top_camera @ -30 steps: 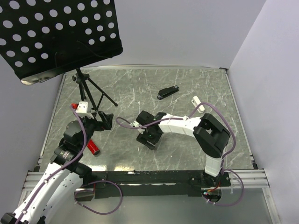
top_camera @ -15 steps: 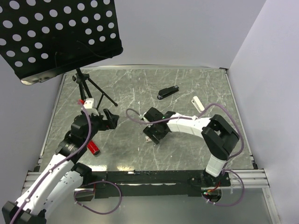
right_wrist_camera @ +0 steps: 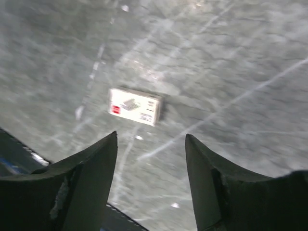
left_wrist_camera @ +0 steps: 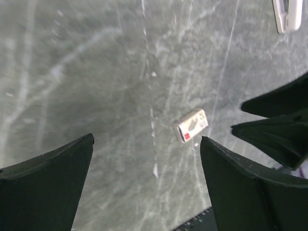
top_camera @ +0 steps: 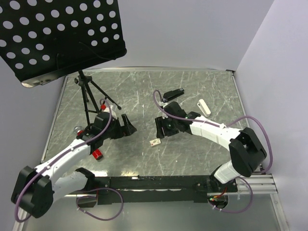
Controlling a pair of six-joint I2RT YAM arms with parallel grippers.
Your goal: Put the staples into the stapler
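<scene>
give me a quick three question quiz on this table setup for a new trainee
1. True or false: the staple box lies flat on the table, gripped by nothing.
2. In the top view, the white stapler lies: A) to the right of the black stapler; B) to the left of it; C) on top of it.
3. How many of the two, left gripper and right gripper, hold something?
Key: 1 true; 2 A; 3 zero, both stand open over the table.
</scene>
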